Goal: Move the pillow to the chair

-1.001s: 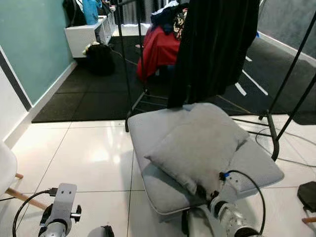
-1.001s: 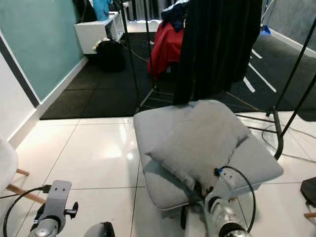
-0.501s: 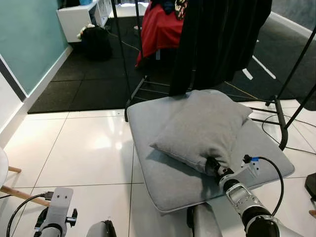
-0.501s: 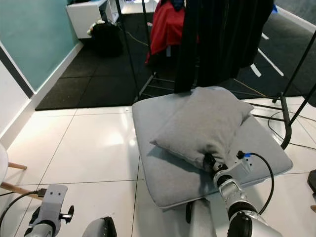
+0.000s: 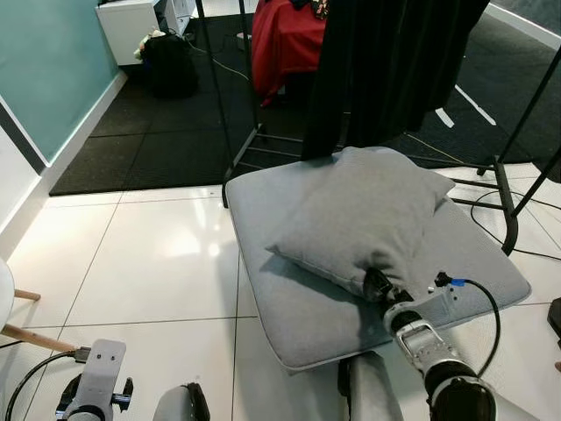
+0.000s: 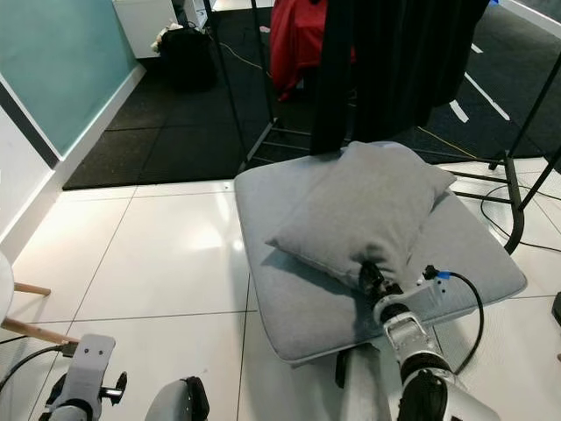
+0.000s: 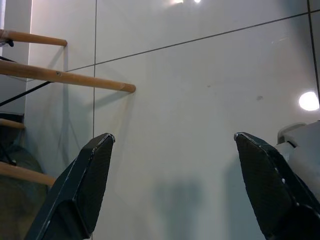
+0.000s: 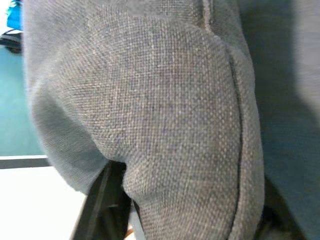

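Observation:
A grey pillow (image 5: pixel 359 219) lies tilted on a square grey seat cushion (image 5: pixel 280 307) in front of me. My right gripper (image 5: pixel 377 285) is shut on the pillow's near corner, and the fabric (image 8: pixel 165 100) bunches over one black finger (image 8: pixel 107 200) in the right wrist view. At the far left edge stands a white chair (image 5: pixel 3 294), whose wooden legs (image 7: pixel 65 77) cross the left wrist view. My left gripper (image 7: pixel 173 136) hangs open over the white floor tiles near those legs, holding nothing. The left arm (image 5: pixel 92 386) shows at the bottom left.
A black garment (image 5: pixel 386 70) hangs on a black metal rack (image 5: pixel 508 219) just behind the cushion, with a red cloth (image 5: pixel 285 39) beyond. Cables (image 5: pixel 535 254) trail on the tiles at right. A black bag (image 5: pixel 166 66) and a white shelf (image 5: pixel 123 22) stand by the teal wall.
The camera has moved closer and tipped down. My right gripper has reached further over the cushion's front edge and stays at the pillow's near corner. The left arm hangs as before.

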Tool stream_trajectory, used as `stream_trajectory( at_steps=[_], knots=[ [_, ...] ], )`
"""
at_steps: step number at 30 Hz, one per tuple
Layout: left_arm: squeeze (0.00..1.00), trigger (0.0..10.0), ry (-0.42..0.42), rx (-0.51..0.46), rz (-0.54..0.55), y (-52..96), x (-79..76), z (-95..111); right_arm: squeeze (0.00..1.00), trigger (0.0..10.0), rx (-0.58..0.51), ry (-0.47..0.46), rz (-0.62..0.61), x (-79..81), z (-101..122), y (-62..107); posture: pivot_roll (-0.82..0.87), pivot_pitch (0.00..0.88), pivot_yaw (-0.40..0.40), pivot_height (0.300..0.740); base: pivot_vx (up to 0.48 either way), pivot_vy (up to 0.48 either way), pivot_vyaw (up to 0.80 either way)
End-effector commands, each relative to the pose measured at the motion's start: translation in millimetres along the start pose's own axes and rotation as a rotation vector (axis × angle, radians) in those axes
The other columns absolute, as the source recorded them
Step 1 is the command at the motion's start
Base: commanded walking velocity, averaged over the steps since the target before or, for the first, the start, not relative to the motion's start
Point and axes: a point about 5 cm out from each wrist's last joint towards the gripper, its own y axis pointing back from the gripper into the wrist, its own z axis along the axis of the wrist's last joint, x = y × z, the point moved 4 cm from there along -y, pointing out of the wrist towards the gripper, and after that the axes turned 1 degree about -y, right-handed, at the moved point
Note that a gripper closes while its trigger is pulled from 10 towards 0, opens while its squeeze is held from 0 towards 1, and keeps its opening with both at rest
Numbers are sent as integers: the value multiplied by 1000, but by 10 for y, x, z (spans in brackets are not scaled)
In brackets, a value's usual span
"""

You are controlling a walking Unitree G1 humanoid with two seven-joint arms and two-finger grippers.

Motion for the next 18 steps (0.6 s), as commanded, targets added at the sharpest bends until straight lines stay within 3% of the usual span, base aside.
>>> stream_trajectory(
  at_steps=[1, 10, 12, 13, 15, 18],
  knots=[
    [0, 10000, -32, 16, 3, 32, 80, -76, 0, 0, 0, -32, 34, 79, -12, -29, 15, 216, 79, 434, 0, 0, 0],
    [0, 10000, -31, 14, 3, 19, 70, -54, 0, 0, 9, -18, 113, 247, 26, -78, 2, 213, 71, 434, 0, 0, 0],
    [0, 10000, -27, 16, 1, 9, 58, -41, 0, 0, 73, 193, 74, 270, -57, -113, -18, 205, 65, 434, 0, 0, 0],
    [0, 10000, -27, 16, 1, 9, 58, -41, 0, 0, 73, 193, 74, 270, -57, -113, -18, 205, 65, 434, 0, 0, 0],
    [0, 10000, -22, 16, 0, -7, 37, -17, 0, 0, 136, 380, 55, 283, -158, -131, -38, 198, 55, 434, 0, 0, 0],
    [0, 10000, -2, 16, 13, -23, 34, 11, 0, 0, 138, 371, 112, 385, -153, -151, -54, 183, 43, 439, 0, 0, 0]
  ],
)
